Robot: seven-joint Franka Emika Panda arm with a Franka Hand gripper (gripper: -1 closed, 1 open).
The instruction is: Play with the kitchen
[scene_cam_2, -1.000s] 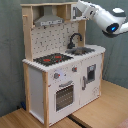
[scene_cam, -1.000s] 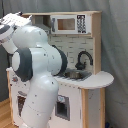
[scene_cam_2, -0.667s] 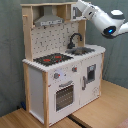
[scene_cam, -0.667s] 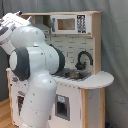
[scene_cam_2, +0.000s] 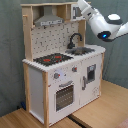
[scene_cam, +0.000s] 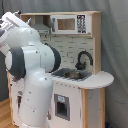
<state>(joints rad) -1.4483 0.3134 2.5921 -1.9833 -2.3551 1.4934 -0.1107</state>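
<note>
Kitchen stands on a light wooden floor before a grey curtain, and it fills the middle of both exterior views. In the second exterior view its red-ringed hob lies toward the second exterior view's left on the worktop, the grey sink toward the right, with the black tap arching over the sink's back edge. Below are the oven door and two knobs.

My arm reaches in from the second exterior view's right, high up beside the hood shelf, well above the worktop. Where my wrist meets the upper corner of the cabinet my fingers are apart, but I cannot tell whether they touch the wood.

In the first exterior view my bulky white links cover the hob side entirely; the sink, the tap, the rounded worktop end and the microwave panel stay visible. Open room lies over the sink and hob, between the worktop and the hood, and on the floor in front of the oven.
</note>
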